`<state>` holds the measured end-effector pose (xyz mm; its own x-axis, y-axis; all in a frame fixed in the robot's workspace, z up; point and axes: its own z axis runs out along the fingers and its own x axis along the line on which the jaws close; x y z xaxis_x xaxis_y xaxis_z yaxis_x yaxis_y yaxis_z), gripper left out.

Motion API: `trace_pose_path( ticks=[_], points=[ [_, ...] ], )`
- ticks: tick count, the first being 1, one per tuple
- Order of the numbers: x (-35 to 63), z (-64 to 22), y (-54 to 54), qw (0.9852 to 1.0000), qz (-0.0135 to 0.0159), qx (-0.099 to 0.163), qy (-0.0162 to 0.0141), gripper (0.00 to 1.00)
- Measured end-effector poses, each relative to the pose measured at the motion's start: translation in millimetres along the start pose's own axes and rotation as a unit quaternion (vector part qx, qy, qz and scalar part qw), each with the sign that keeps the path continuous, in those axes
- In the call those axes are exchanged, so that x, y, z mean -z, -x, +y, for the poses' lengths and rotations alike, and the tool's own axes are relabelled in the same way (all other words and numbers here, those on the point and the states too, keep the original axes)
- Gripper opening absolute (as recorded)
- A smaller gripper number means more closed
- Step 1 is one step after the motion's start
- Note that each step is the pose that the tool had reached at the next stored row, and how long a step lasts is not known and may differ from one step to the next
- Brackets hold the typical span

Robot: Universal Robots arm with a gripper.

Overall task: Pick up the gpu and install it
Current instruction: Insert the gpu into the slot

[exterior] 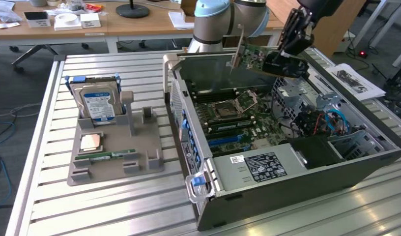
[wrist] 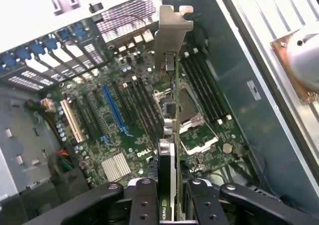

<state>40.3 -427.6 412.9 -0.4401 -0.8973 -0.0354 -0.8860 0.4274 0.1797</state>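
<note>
The gpu is a green circuit card with a silvery end bracket, held in the air above the open computer case. My gripper is shut on the card's end opposite the bracket. In the wrist view the gpu runs edge-on from my gripper to its bracket, hanging over the motherboard with its blue expansion slot. The card touches nothing below it.
A grey parts holder at the exterior view's left carries a blue-labelled hard drive, a CPU and a green memory stick. Cables and drive bays fill the case's right side. Desks stand behind.
</note>
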Motion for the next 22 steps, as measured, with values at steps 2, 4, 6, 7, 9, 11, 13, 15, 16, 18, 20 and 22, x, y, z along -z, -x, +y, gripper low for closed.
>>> trace_pose_path(
  ticks=[2,4,6,7,9,11,13,15,16,18,20,22],
  points=[
    [-0.2,0.0,0.0,0.9998,0.0034,0.018,0.0007,0.27],
    [-0.5,-0.1,0.0,0.9993,0.0066,0.036,0.0013,0.27],
    [-0.8,-0.1,0.0,0.9985,0.0099,0.054,0.0019,0.27],
    [-0.9,-0.2,0.0,0.998,0.0114,0.063,0.0023,0.27],
    [-1.2,-0.2,0.0,0.9966,0.0148,0.081,0.0029,0.27],
    [-1.5,-0.3,-0.1,0.995,0.018,0.098,0.0035,0.27],
    [-1.9,-0.3,-0.1,0.993,0.0212,0.116,0.0041,0.27],
    [-2.2,-0.4,-0.1,0.9906,0.0245,0.134,0.0048,0.27],
    [-2.3,-0.4,-0.1,0.9894,0.0261,0.143,0.0051,0.27],
    [-2.5,-0.4,-0.1,0.9869,0.029,0.159,0.0057,0.27],
    [-2.6,-0.4,-0.1,0.9855,0.0306,0.167,0.006,0.27],
    [-2.5,-0.4,-0.1,0.9854,0.0308,0.167,0.006,0.27]
  ],
)
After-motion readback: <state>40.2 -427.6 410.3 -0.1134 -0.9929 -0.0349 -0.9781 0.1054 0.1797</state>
